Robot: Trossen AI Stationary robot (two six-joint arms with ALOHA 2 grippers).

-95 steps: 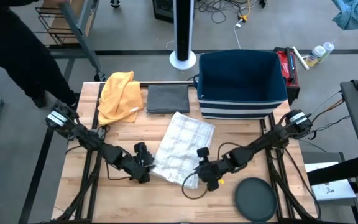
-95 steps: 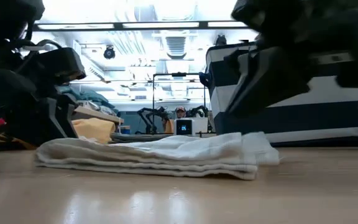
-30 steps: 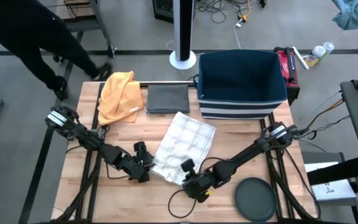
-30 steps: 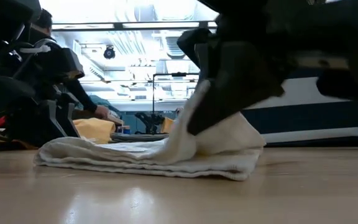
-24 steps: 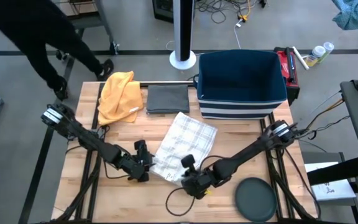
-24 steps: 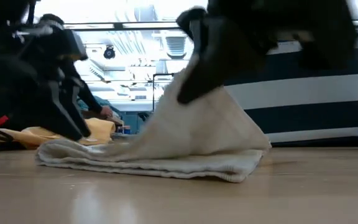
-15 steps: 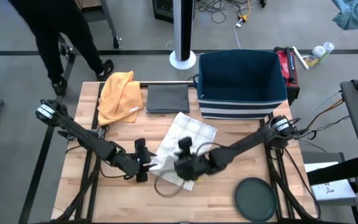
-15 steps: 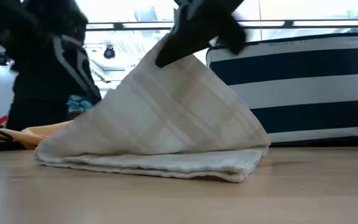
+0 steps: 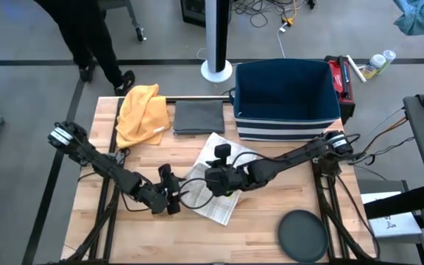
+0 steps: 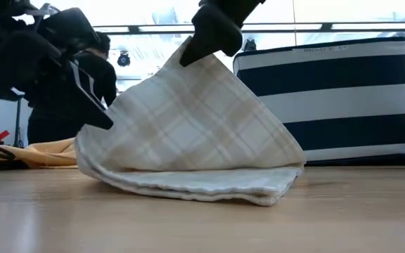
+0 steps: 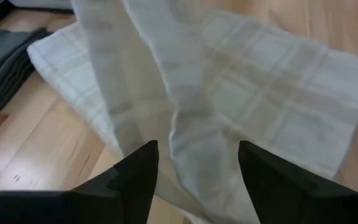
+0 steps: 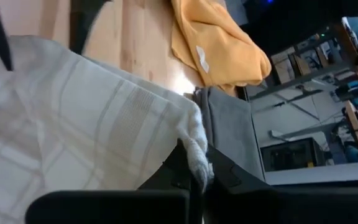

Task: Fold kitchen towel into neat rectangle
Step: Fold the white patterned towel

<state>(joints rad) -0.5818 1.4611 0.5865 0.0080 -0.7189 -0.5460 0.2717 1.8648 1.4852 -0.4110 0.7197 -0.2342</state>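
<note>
the white plaid kitchen towel (image 9: 216,193) lies near the middle of the wooden tabletop (image 9: 140,227), toward its front edge. the right gripper (image 9: 215,179), jaws clamped on a towel corner, lifts it into a peak. the left gripper (image 9: 174,197) sits beside the towel's left edge, jaws apart.

Right tool (image 9: 213,179) pinches the checked towel (image 9: 224,195) mid-tabletop (image 9: 271,235); left tool (image 9: 172,196) sits just left of its near-left edge
</note>
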